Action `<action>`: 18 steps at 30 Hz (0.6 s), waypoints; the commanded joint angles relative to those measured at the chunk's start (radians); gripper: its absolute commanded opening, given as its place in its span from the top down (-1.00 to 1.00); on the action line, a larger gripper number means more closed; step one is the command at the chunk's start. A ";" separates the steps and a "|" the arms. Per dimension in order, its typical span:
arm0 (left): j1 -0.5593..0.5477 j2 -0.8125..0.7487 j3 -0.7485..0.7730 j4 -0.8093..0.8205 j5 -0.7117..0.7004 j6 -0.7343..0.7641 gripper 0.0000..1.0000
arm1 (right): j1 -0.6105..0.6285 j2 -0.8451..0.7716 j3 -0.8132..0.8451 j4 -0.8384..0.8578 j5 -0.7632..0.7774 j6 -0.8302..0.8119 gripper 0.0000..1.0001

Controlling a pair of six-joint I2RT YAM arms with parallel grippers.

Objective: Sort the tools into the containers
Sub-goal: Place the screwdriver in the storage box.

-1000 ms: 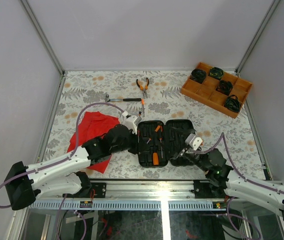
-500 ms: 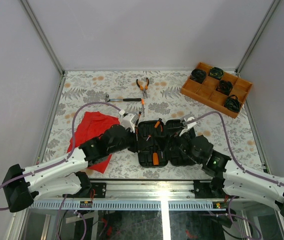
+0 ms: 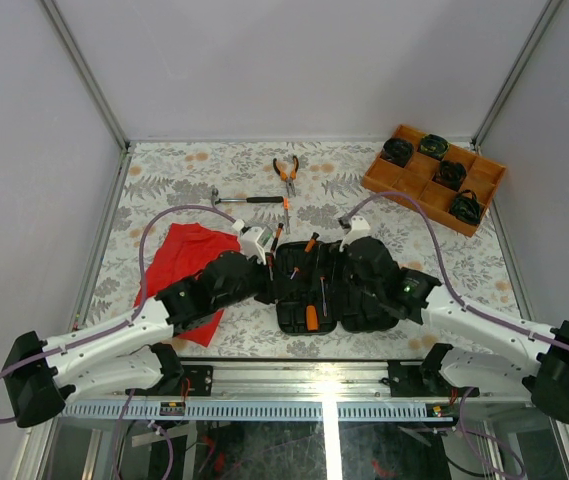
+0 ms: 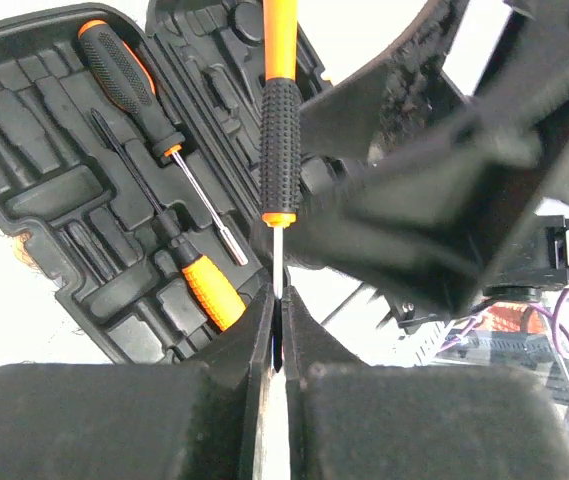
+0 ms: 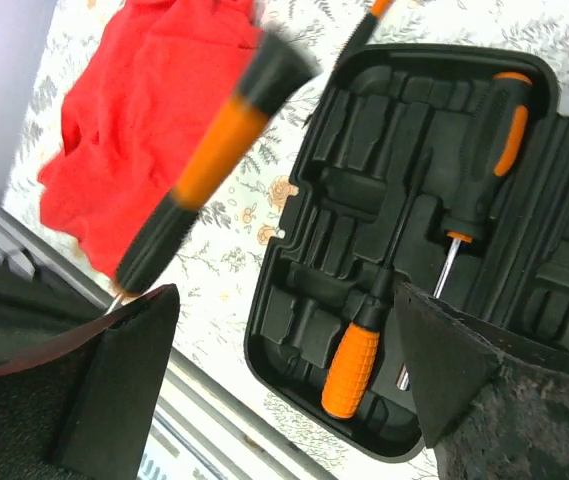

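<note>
The black tool case lies open near the front edge, with several orange-and-black screwdrivers in its moulded slots. My left gripper is shut on the thin steel shaft of another screwdriver, holding it above the case's left half. My right gripper hangs open over the case with nothing between its fingers. The held screwdriver shows blurred ahead of it. Orange-handled pliers and a small hammer lie on the table behind the case.
A red cloth lies left of the case, under my left arm. An orange compartment tray of black round items stands at the back right. The metal front rail runs just below the case.
My right gripper has turned and come down lower over the case, its jaws a little wider. The left gripper has barely moved with the screwdriver.
</note>
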 commanded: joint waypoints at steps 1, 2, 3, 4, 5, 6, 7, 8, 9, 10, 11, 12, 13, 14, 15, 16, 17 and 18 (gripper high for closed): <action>0.007 -0.031 -0.009 0.055 -0.023 -0.020 1.00 | -0.192 0.004 -0.018 0.030 -0.262 0.196 -0.91; 0.006 -0.035 -0.012 0.056 -0.026 -0.022 1.00 | -0.233 0.000 -0.044 0.070 -0.338 0.225 -0.92; 0.007 -0.037 -0.014 0.055 -0.027 -0.024 1.00 | -0.262 -0.007 -0.069 0.125 -0.373 0.250 -0.95; 0.005 -0.039 -0.017 0.057 -0.028 -0.024 1.00 | -0.278 -0.017 -0.088 0.163 -0.392 0.268 -0.99; 0.006 -0.040 -0.019 0.056 -0.028 -0.024 1.00 | -0.284 -0.025 -0.098 0.186 -0.396 0.273 -0.99; 0.007 -0.036 -0.019 0.057 -0.026 -0.023 1.00 | -0.285 -0.039 -0.103 0.199 -0.392 0.272 -0.99; 0.006 -0.034 -0.018 0.056 -0.024 -0.022 1.00 | -0.286 -0.052 -0.108 0.211 -0.386 0.271 -0.98; 0.006 -0.033 -0.017 0.057 -0.024 -0.021 1.00 | -0.285 -0.070 -0.116 0.218 -0.373 0.271 -0.98; 0.007 -0.030 -0.016 0.059 -0.022 -0.022 1.00 | -0.287 -0.086 -0.123 0.220 -0.359 0.267 -0.98; 0.006 -0.027 -0.015 0.061 -0.022 -0.023 1.00 | -0.289 -0.100 -0.124 0.207 -0.337 0.256 -0.99; 0.007 -0.025 -0.013 0.063 -0.021 -0.025 1.00 | -0.290 -0.116 -0.126 0.190 -0.308 0.251 -0.98; 0.006 -0.024 -0.013 0.066 -0.020 -0.027 1.00 | -0.291 -0.133 -0.141 0.193 -0.287 0.244 -0.99; 0.006 -0.024 -0.014 0.069 -0.020 -0.029 1.00 | -0.291 -0.151 -0.154 0.214 -0.276 0.242 -0.99; 0.006 -0.025 -0.015 0.074 -0.019 -0.032 1.00 | -0.291 -0.168 -0.165 0.229 -0.264 0.243 -0.98; 0.007 -0.026 -0.018 0.081 -0.019 -0.034 1.00 | -0.291 -0.184 -0.164 0.220 -0.240 0.243 -0.99; 0.006 -0.026 -0.023 0.088 -0.017 -0.036 1.00 | -0.291 -0.198 -0.160 0.207 -0.215 0.240 -0.98; 0.007 -0.026 -0.025 0.097 -0.015 -0.036 1.00 | -0.291 -0.212 -0.156 0.201 -0.189 0.242 -0.95; 0.004 -0.024 -0.029 0.104 -0.013 -0.036 1.00 | -0.291 -0.224 -0.154 0.205 -0.178 0.253 -0.91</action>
